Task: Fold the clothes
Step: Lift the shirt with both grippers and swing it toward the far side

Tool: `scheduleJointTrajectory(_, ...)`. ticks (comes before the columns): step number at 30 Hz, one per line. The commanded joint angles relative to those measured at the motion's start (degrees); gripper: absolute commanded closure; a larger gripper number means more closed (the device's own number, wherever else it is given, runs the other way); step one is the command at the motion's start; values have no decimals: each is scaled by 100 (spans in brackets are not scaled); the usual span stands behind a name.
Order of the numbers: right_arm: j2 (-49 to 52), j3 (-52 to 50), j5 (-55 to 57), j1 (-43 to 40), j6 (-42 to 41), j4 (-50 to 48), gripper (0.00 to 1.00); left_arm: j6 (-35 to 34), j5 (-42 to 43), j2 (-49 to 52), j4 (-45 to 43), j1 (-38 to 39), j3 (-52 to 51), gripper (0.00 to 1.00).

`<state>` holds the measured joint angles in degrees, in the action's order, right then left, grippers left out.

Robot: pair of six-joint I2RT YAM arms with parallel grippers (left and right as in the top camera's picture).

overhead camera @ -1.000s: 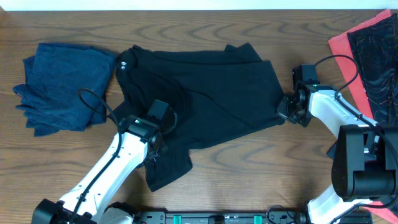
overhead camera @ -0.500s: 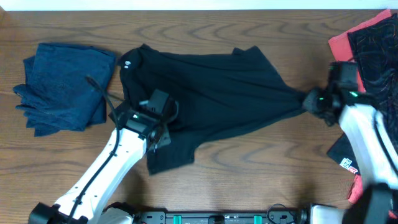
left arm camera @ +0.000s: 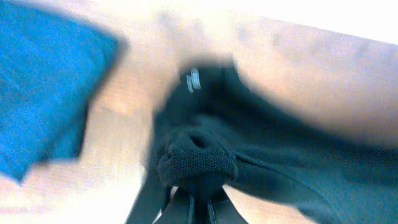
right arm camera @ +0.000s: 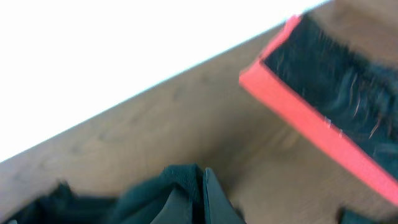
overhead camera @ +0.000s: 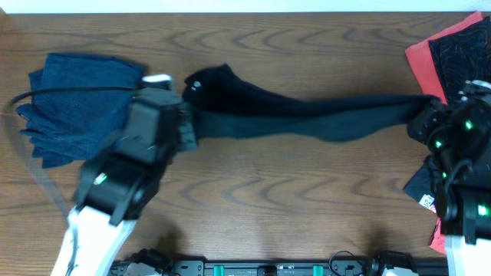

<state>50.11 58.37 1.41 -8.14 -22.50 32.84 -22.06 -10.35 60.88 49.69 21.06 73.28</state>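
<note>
The long black garment (overhead camera: 307,116) hangs stretched in a narrow band across the table between my two grippers, its white round logo (overhead camera: 198,84) near the left end. My left gripper (overhead camera: 186,129) is shut on the left end; in the left wrist view the cloth (left arm camera: 199,163) bunches over the closed fingers and the logo (left arm camera: 194,79) shows beyond. My right gripper (overhead camera: 423,123) is shut on the right end, with a fold of black cloth (right arm camera: 171,190) pinched between its fingers (right arm camera: 214,199).
A dark-blue garment (overhead camera: 73,107) lies crumpled at the far left, close to my left arm. At the right edge a coral-red garment (overhead camera: 426,61) lies under a black-patterned one (overhead camera: 464,54). A dark piece with a white label (overhead camera: 426,195) lies by my right arm.
Both grippers have pulled apart and lifted. The black garment, spread flat a second ago, is now drawn into a taut strip off the table. The left arm swung up and forward.
</note>
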Motion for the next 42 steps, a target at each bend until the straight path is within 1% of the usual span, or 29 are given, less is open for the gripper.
scheduleJointTrajectory(1,-212,4,476,-48,162,-192,99,144,-323,-363,-291,-452,144,94)
scheduleJointTrajectory(5,-177,4,498,-48,369,-503,99,-210,-315,-557,-651,-883,144,94)
scheduleJointTrajectory(9,179,4,-20,-48,743,-743,99,-264,114,-354,-817,-964,133,94)
scheduleJointTrajectory(14,1019,4,-704,-46,1054,-953,99,-264,229,437,-949,-964,122,94)
scheduleJointTrajectory(17,1786,4,-942,-42,1196,-1346,99,-260,247,1215,-1394,-964,122,94)
scheduleJointTrajectory(19,2253,4,-940,-42,1189,-1766,99,-249,247,1705,-1915,-964,122,94)
scheduleJointTrajectory(21,2771,4,-927,-42,1115,-2457,99,-190,243,2225,-2745,-964,122,94)
scheduleJointTrajectory(23,3285,7,-750,-46,796,-3418,99,-114,238,2699,-3779,-964,122,94)
scheduleJointTrajectory(26,3731,92,-413,-59,188,-4516,99,271,238,3202,-5337,-984,122,94)
scheduleJointTrajectory(29,3891,424,-295,-111,-188,-4964,99,431,208,3427,-6535,-1080,203,94)
scheduleJointTrajectory(31,3908,841,-271,-181,-175,-4964,99,428,199,3460,-6885,-1220,452,94)
scheduleJointTrajectory(34,3908,1668,-262,-321,186,-4811,99,435,201,3460,-6883,-1475,1158,94)
scheduleJointTrajectory(37,3910,2594,-96,-413,584,-4321,99,601,245,3462,-6717,-1681,1982,94)
scheduleJointTrajectory(40,3912,3407,94,-426,1099,-3635,99,769,245,3462,-6057,-1757,2859,94)
scheduleJointTrajectory(42,3917,3668,118,-426,1220,-3176,99,769,278,3456,-5292,-1749,3235,94)
